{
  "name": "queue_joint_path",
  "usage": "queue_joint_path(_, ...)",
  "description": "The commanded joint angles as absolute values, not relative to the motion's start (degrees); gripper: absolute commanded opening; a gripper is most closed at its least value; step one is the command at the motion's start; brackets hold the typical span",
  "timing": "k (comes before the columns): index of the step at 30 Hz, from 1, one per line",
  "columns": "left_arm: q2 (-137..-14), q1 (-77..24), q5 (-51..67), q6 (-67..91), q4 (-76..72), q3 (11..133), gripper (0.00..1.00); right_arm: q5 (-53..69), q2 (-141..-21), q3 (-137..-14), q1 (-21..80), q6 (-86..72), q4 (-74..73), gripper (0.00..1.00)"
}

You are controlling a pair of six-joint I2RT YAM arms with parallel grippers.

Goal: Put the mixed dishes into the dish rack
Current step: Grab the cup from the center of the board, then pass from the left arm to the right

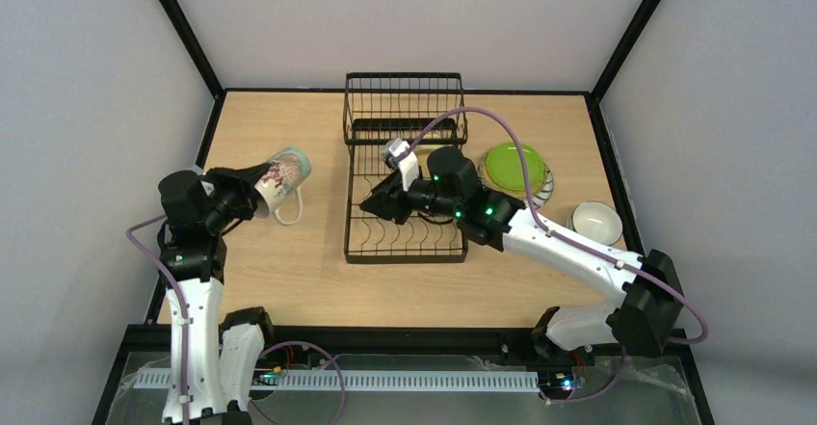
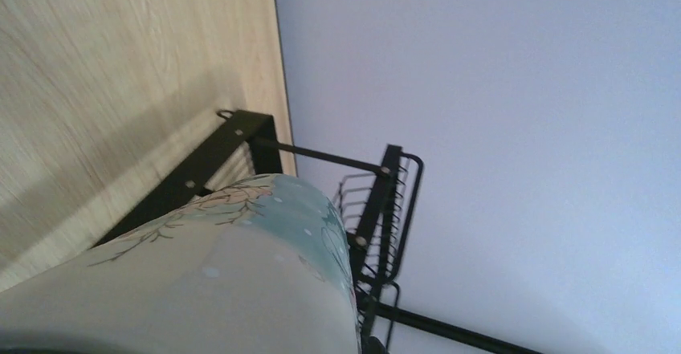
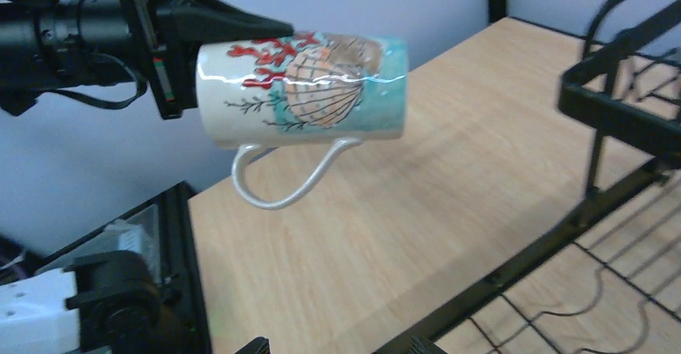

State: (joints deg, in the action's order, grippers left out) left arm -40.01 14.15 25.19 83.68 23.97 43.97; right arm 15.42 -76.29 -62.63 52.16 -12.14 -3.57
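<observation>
Up top, my left gripper (image 1: 248,197) pinches the rim of the printed mug (image 1: 281,179) and holds it on its side in the air, left of the dish rack (image 1: 405,244), while my right gripper (image 1: 379,203) hangs over the rack with nothing in it. From my left wrist, the mug fills the bottom and the rack stands past it. From my right wrist, my fingertips (image 3: 257,344) stand wide apart, and the mug hangs sideways, handle down, away from them.
</observation>
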Motion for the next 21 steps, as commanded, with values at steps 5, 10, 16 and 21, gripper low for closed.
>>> queue_joint_path(5,-34.05,14.11,34.62,93.67,17.58,47.29,0.02,30.31,-78.92,-59.13,52.38,-16.66,8.49,1.0)
queue_joint_path(10,-31.3,14.11,38.06,97.12,19.11,47.92,0.02,36.03,-81.61,-58.99,52.39,-19.37,13.31,1.0)
queue_joint_path(16,-28.42,14.1,41.18,100.16,19.15,47.98,0.02,39.81,-84.81,-60.11,52.46,-22.84,17.05,1.0)
queue_joint_path(21,-26.64,14.13,43.36,101.25,20.54,48.73,0.02,41.48,-85.83,-60.26,52.39,-25.54,20.73,1.0)
